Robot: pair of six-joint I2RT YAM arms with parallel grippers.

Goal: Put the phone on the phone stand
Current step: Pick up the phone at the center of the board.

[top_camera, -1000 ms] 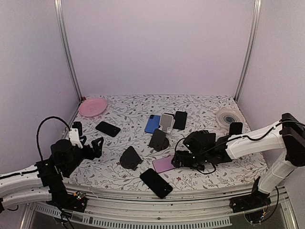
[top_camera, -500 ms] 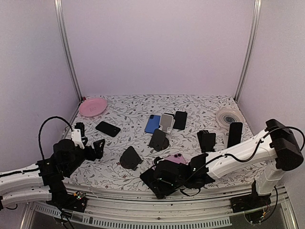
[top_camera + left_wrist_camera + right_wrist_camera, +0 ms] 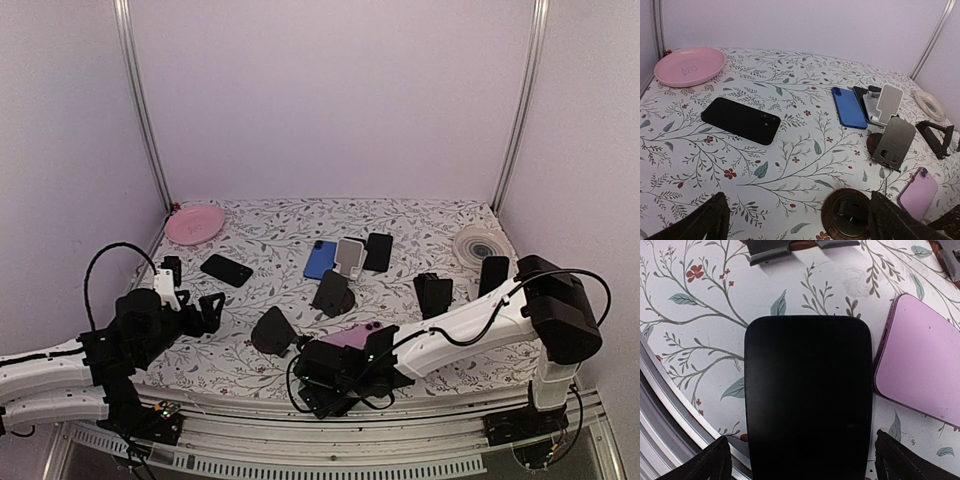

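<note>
A black phone (image 3: 807, 395) lies flat, screen up, at the table's front edge. My right gripper (image 3: 807, 467) hangs low over it and stands open, one finger on each side of the phone's near end, neither touching it. From above, the right gripper (image 3: 325, 375) hides this phone. A lilac phone (image 3: 922, 372) lies just to its right. A dark phone stand (image 3: 272, 332) sits just left of it, and the foot of a stand (image 3: 785, 250) shows at the top of the right wrist view. My left gripper (image 3: 190, 292) is open and empty at the table's left side.
More stands (image 3: 333, 293) (image 3: 433, 293) (image 3: 493, 272) stand mid-table, plus a white stand (image 3: 349, 255). A blue phone (image 3: 320, 259) and black phones (image 3: 378, 251) (image 3: 226, 269) lie flat. There is a pink plate (image 3: 194, 223) at the back left and a white roll (image 3: 478, 243) at the back right. The metal table rail (image 3: 660, 440) runs close by.
My right arm swung left from the lilac phone to the black phone at the front edge and lowered over it. The left gripper drifted slightly right.
</note>
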